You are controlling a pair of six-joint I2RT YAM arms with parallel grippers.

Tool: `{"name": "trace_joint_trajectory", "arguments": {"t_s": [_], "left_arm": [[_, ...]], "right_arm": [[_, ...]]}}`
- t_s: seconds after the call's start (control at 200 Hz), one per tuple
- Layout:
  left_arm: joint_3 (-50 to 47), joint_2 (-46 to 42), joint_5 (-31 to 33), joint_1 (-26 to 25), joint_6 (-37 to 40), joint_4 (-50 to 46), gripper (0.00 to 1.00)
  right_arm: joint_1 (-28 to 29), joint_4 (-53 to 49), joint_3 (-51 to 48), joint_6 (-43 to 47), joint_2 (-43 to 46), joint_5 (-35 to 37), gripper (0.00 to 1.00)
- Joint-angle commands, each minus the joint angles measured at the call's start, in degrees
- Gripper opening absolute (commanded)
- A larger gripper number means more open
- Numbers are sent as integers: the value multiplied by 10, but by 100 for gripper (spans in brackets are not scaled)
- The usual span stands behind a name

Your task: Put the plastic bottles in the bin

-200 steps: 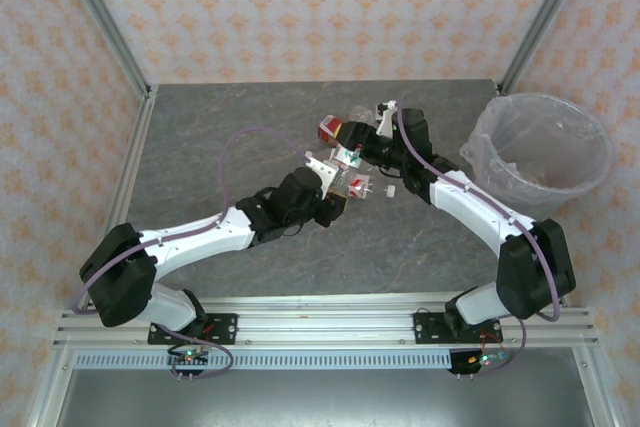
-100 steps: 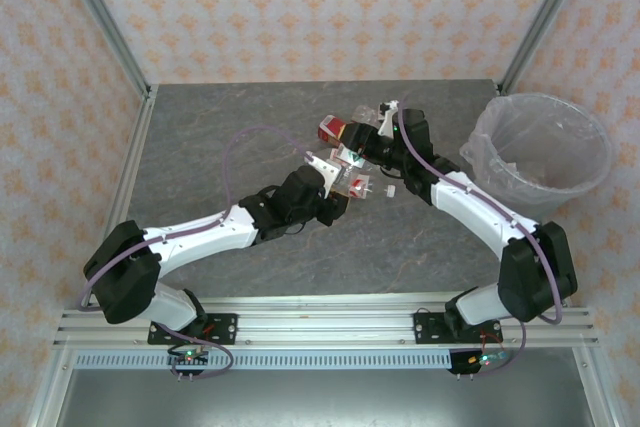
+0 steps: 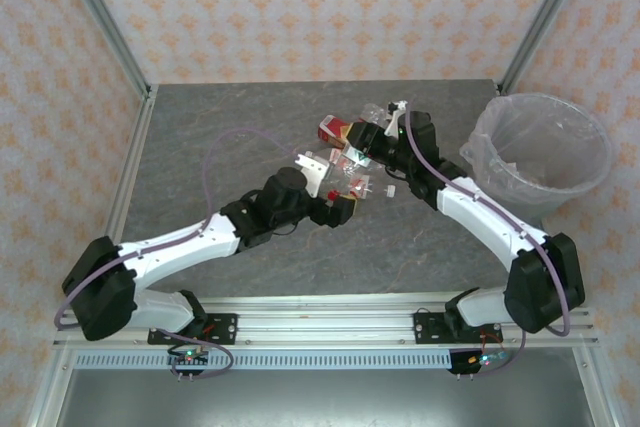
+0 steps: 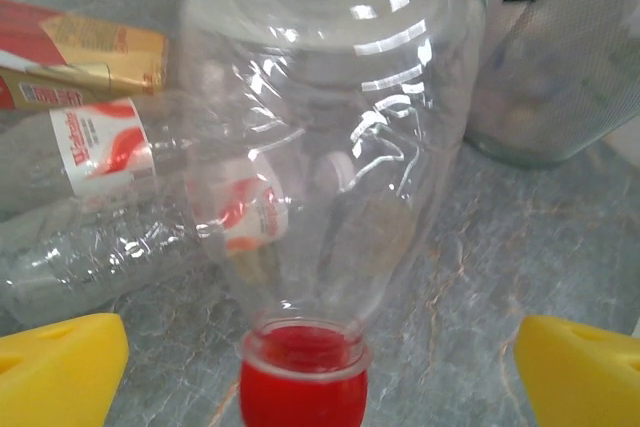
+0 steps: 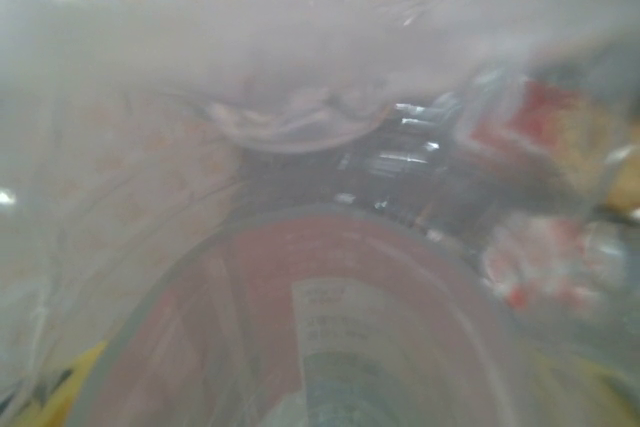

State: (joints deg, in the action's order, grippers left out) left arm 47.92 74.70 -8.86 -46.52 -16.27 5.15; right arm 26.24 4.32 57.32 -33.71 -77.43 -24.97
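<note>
Left wrist view first: my left gripper [image 4: 320, 377] has its yellow fingertips [image 4: 60, 372] at the two lower corners of the frame, spread wide and touching nothing. Between them, at lower centre, sits the red cap [image 4: 303, 392] of a clear bottle [image 4: 330, 147] whose body runs up to the top edge, cap end nearest the lens. Behind it, at left, a second bottle [image 4: 100, 147] with a white-and-red label lies on its side on the grey stone-patterned table [image 4: 500, 277]. Beyond that, upper left, I see a flat red-and-gold pack [image 4: 85, 57]; whether it is a crushed bottle I can't tell. At upper right stands a pale see-through rounded wall [image 4: 545, 77] that I can't name with confidence.

Right wrist view is blurred by clear plastic right against the lens. A reddish-labelled bottle [image 5: 330, 337] sits at lower centre, and the jaws are closed on it.

Top external view: both arms reach to mid-frame, the left gripper [image 3: 340, 205] just below the cluster of plastic bottles [image 3: 352, 169] and the right gripper [image 3: 362, 137] at its upper edge. The bin [image 3: 545, 99] stands at the right side of the table, well apart from the cluster, its clear liner showing at the rim.
</note>
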Motion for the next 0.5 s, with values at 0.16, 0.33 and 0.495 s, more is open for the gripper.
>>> {"name": "trace_joint_trajectory", "arguments": {"t_s": [0.16,0.33,0.495], "left_arm": [[-36,-77,24,46,-64,55,100],[-59,-115,121,67,-109,37,100],[-55,-123,249,77,-175,-46,100]], "right_arm": [[3,-41,6,44,43,52,45],[3,-65,13,65,60,75,45],[4,-99,33,84,75,90,45]]}}
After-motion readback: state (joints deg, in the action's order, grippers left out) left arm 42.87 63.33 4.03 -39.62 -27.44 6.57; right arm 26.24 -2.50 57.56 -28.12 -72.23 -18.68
